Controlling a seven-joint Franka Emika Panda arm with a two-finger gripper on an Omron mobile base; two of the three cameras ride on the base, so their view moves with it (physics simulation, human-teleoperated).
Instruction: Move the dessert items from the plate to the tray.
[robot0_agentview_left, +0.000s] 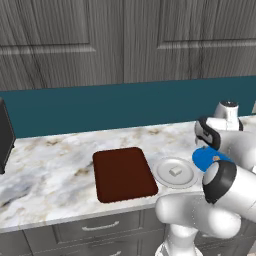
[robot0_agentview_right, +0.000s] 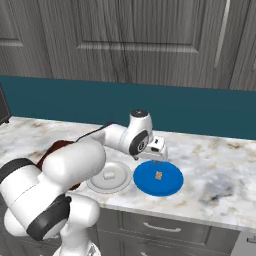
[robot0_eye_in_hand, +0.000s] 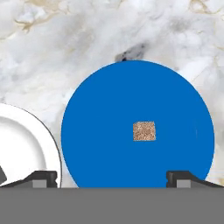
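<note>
The end effector (robot0_eye_in_hand: 112, 178) hung wide open over the blue disc (robot0_eye_in_hand: 138, 127); one dessert piece (robot0_agentview_right: 109, 175) lay on the plate (robot0_agentview_right: 95, 185) near the bench's front edge.

One tray (robot0_agentview_left: 123, 173), one plate (robot0_agentview_left: 162, 172), two dessert pieces (robot0_agentview_left: 175, 171), one blue disc (robot0_agentview_right: 159, 178)

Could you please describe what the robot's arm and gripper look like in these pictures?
The arm is glossy white, built of rounded, bulbous segments joined by dark black rings. The gripper has two small dark grey finger tips with blocky, stepped ends. A thin dark cable-like line is visible along the arm.
</note>
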